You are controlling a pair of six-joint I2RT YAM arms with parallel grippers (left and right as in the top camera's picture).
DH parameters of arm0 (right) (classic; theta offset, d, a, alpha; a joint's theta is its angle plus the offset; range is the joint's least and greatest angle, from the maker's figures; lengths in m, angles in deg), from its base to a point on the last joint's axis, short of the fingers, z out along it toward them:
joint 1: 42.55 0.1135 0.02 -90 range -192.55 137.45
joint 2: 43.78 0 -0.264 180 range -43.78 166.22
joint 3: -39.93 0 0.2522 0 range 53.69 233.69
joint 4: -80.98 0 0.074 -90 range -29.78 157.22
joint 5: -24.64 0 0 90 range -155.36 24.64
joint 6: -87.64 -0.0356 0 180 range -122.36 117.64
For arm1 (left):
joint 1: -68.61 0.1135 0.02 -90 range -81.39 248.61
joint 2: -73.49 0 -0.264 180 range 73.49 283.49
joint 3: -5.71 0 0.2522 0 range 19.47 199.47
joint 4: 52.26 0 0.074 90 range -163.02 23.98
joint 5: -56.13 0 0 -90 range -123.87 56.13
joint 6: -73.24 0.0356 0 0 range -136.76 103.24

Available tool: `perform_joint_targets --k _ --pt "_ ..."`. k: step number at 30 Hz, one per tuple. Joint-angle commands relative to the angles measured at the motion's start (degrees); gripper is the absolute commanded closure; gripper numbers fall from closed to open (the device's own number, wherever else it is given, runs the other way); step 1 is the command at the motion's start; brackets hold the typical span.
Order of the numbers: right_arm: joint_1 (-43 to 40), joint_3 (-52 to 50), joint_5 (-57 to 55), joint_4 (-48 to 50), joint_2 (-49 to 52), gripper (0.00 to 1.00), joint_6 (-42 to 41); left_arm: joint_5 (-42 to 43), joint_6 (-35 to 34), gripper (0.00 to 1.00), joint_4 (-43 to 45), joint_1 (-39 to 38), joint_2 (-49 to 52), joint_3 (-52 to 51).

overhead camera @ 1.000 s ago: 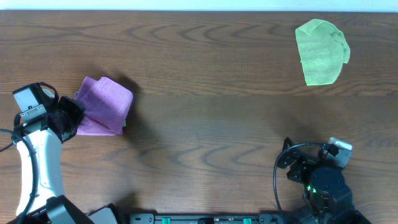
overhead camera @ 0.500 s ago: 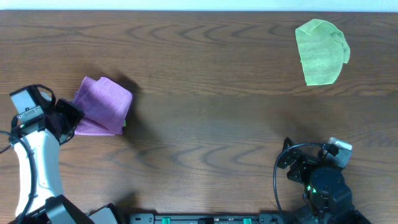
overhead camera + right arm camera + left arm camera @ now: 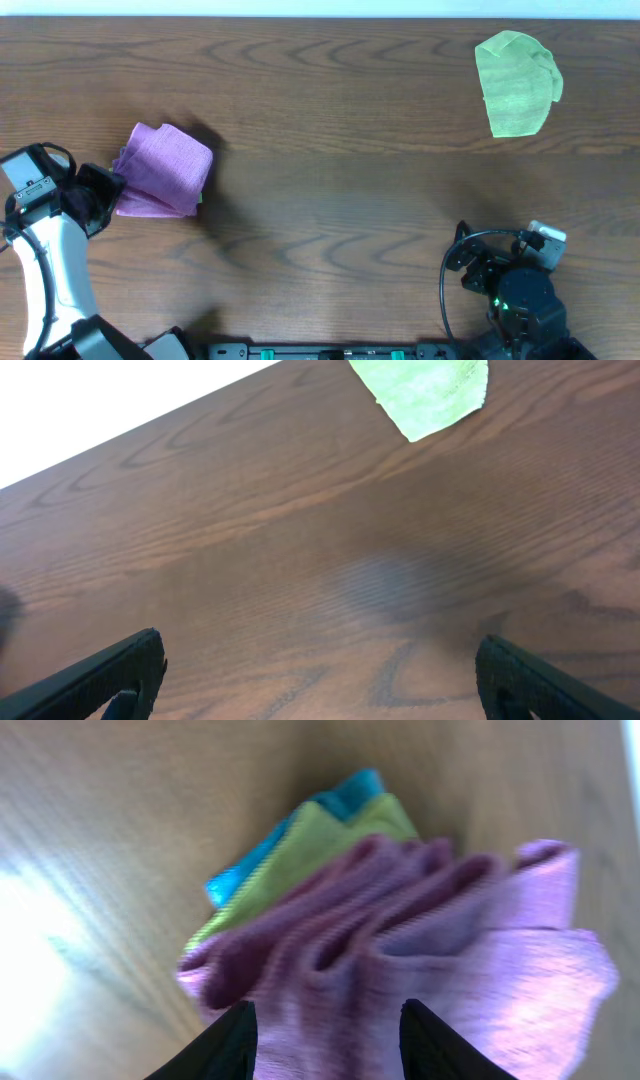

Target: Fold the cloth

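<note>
The cloth (image 3: 165, 170), a pinkish-purple fuzzy towel, lies bunched in folds at the table's left. In the left wrist view the cloth (image 3: 430, 930) fills about half the frame, its wrinkled edge facing me. It rests on a green layer (image 3: 300, 845) and a blue layer (image 3: 352, 792). My left gripper (image 3: 108, 190) sits at the cloth's left edge. Its jaws (image 3: 325, 1045) stand apart, with the cloth's near edge lying between the tips, not pinched. My right gripper (image 3: 320, 680) is wide open over bare wood at the front right, holding nothing.
A lime-green cloth (image 3: 517, 83) lies crumpled at the far right of the table and shows at the top of the right wrist view (image 3: 425, 390). The right arm (image 3: 515, 290) is folded near the front edge. Dark wood lies between the two cloths.
My left gripper has opened from shut and slid leftward off the purple cloth, which stays bunched in place. The right arm has not moved.
</note>
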Motion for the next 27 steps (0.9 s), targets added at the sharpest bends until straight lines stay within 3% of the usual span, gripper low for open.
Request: perform_joint_targets --k 1,5,9,10,19,23,27 --pt "-0.2 -0.2 -1.0 -0.1 -0.3 0.01 -0.8 5.1 0.3 0.53 1.0 -0.3 -3.8 -0.2" --pt "-0.2 -0.2 -1.0 -0.1 -0.3 0.01 -0.8 9.5 0.4 0.5 2.8 -3.8 -8.8 -0.2" --pt "-0.2 -0.2 -1.0 -0.1 -0.3 0.01 -0.8 11.7 0.2 0.37 7.9 -11.5 -13.5 -0.2" --pt "-0.2 -0.2 -1.0 -0.1 -0.3 0.01 -0.7 11.5 0.2 0.05 9.0 -12.7 -14.4 -0.2" --pt "-0.2 -0.2 -1.0 -0.1 -0.3 0.01 -0.8 11.3 -7.1 0.05 13.4 -14.7 -22.8 -0.2" --pt "-0.2 -0.2 -1.0 -0.1 -0.3 0.01 -0.8 11.5 -13.7 0.04 13.6 -14.7 -24.6 -0.2" --pt "-0.2 -0.2 -1.0 -0.1 -0.3 0.01 -0.8 12.3 -5.6 0.05 16.1 -14.6 -25.3 -0.2"
